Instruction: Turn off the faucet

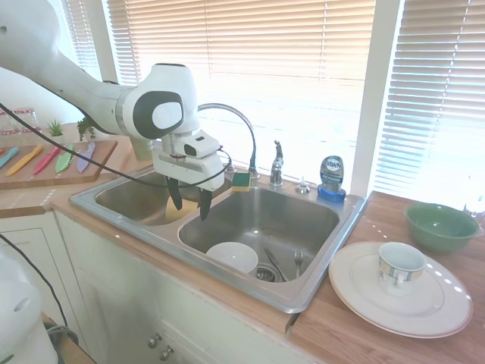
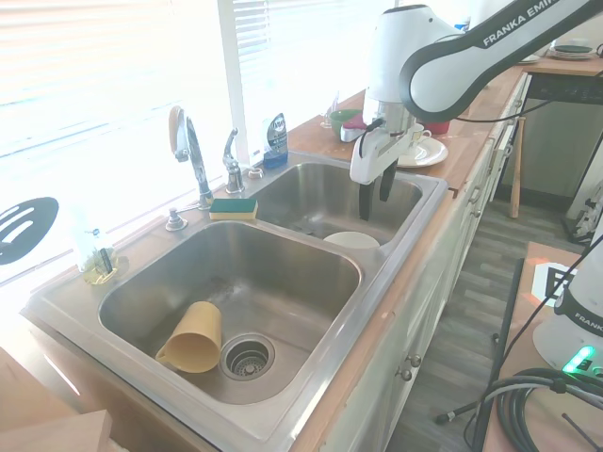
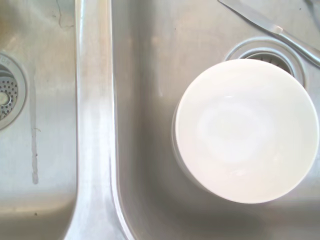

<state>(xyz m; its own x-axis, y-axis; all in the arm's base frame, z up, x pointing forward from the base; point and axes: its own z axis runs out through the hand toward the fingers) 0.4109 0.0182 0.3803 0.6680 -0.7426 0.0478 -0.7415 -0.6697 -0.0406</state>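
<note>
The faucet (image 1: 241, 125) is a chrome gooseneck spout arching over the sink's back rim, with its small upright lever handle (image 1: 277, 161) just to the right. The other exterior view shows the spout (image 2: 191, 149) and handle (image 2: 231, 160) by the window. My gripper (image 1: 189, 203) hangs open and empty over the divider between the two basins, in front of the faucet and clear of it. Its dark fingers (image 2: 366, 200) point straight down. I cannot make out a water stream.
The double steel sink (image 1: 345, 227) holds a white bowl (image 3: 245, 130) and cutlery (image 1: 274, 265) in one basin, a yellow cup (image 2: 193, 337) in the other. A sponge (image 1: 241, 180) and blue soap bottle (image 1: 332, 176) stand by the handle. A plate (image 1: 356, 292) with a cup and a green bowl (image 1: 439, 225) sit on the counter.
</note>
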